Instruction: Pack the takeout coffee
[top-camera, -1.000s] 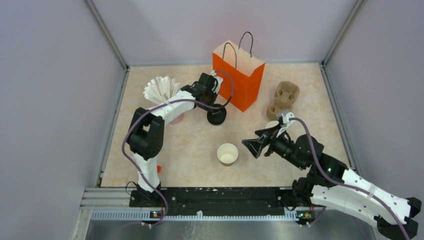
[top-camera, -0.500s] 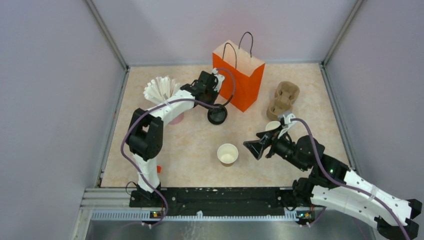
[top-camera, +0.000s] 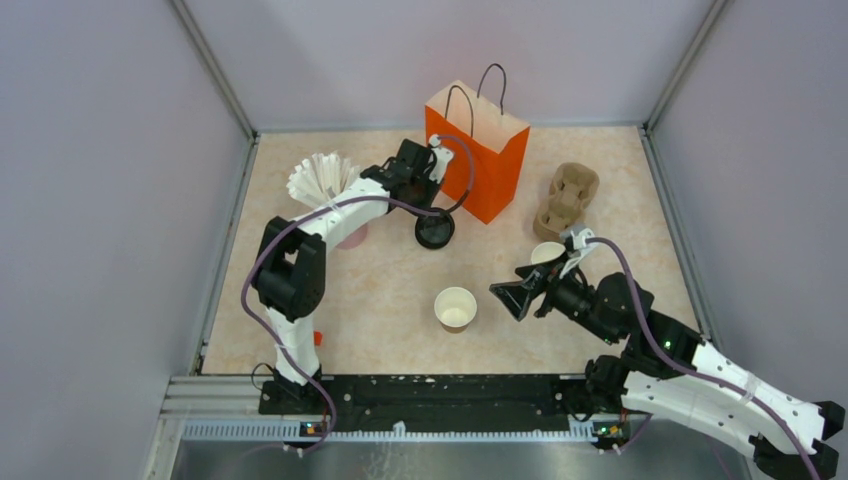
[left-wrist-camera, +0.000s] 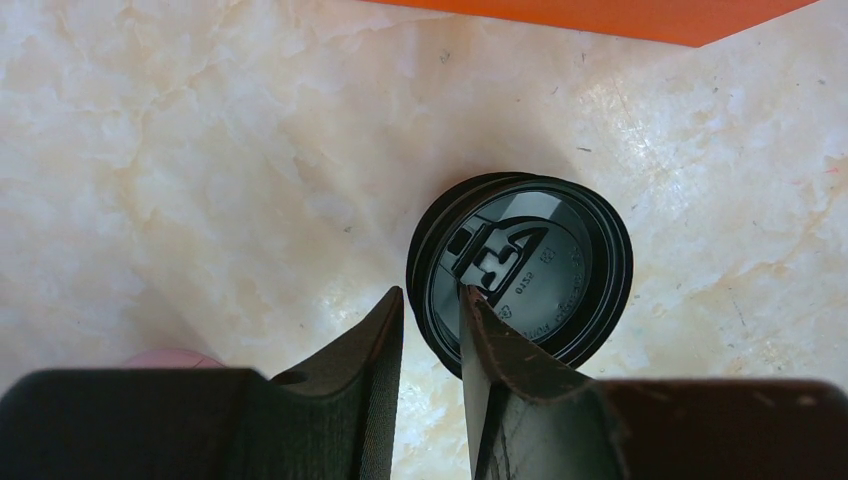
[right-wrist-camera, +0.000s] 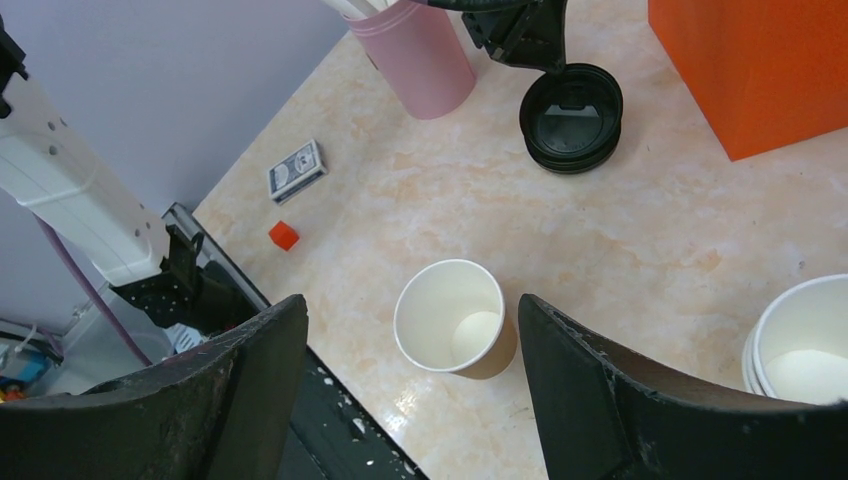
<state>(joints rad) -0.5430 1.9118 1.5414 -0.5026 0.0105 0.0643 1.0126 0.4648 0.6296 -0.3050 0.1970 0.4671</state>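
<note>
Writing: we find raised marks on the black lid (left-wrist-camera: 520, 265), too small to read.
Cup axis: the brown paper cup (top-camera: 455, 307) stands upright mid-table, long axis vertical, mouth up, lidless.
Cup contents: we see only its white interior.
Lid position: flat on the table near the orange bag (top-camera: 480, 150), well apart from the cup.
Left gripper (left-wrist-camera: 430, 292): nearly closed, above the lid, holding nothing.
Right gripper (right-wrist-camera: 412, 302): spread wide, holding nothing, beside the cup.
Pink cup (right-wrist-camera: 420, 50): holds fanned white pieces.
</note>
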